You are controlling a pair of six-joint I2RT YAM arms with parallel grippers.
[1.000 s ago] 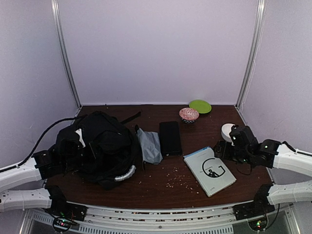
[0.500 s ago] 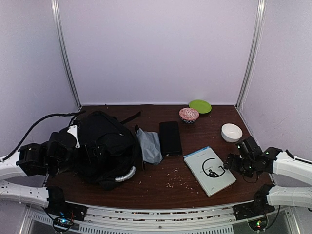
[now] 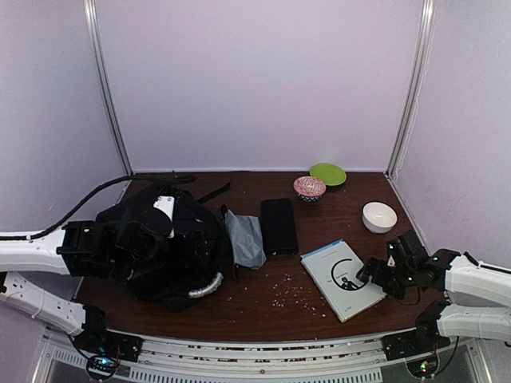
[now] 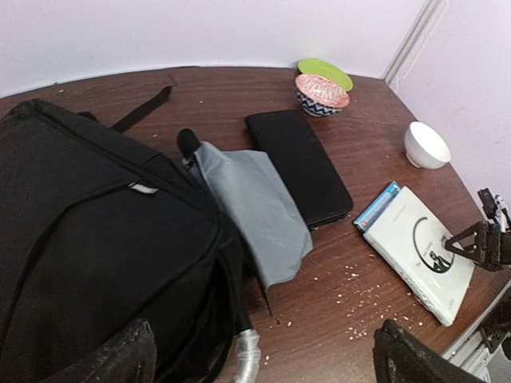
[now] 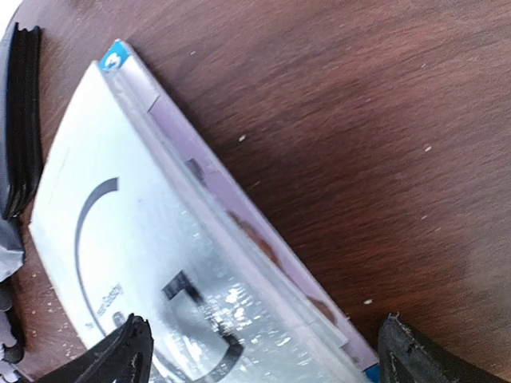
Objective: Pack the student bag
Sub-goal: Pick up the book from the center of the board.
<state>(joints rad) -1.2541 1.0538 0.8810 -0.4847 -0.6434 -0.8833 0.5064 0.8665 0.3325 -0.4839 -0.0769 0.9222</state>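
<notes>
The student bag (image 3: 180, 247), big, black and soft, lies at the table's left with its silvery handle (image 3: 204, 286) toward the front; the left wrist view shows its top (image 4: 88, 239). My left gripper (image 3: 152, 235) hovers open over the bag, pointing right, with nothing between its fingers (image 4: 259, 363). A white book (image 3: 342, 279) with a large dark "G" lies flat at the front right. My right gripper (image 3: 374, 272) hangs open just above the book's right edge (image 5: 267, 359), its fingers straddling the cover (image 5: 144, 239). It holds nothing.
Beside the bag lie a grey fabric pouch (image 3: 246, 238) and a flat black case (image 3: 279, 226). Behind them stand a patterned bowl (image 3: 309, 187), a green plate (image 3: 327, 173) and a white bowl (image 3: 378, 216). Crumbs (image 3: 289, 296) dot the wooden table (image 3: 263, 307) near the front.
My left gripper has opened, pulled back left, then swung right over the bag. My right gripper has come down from beside the white bowl to the book's right edge.
</notes>
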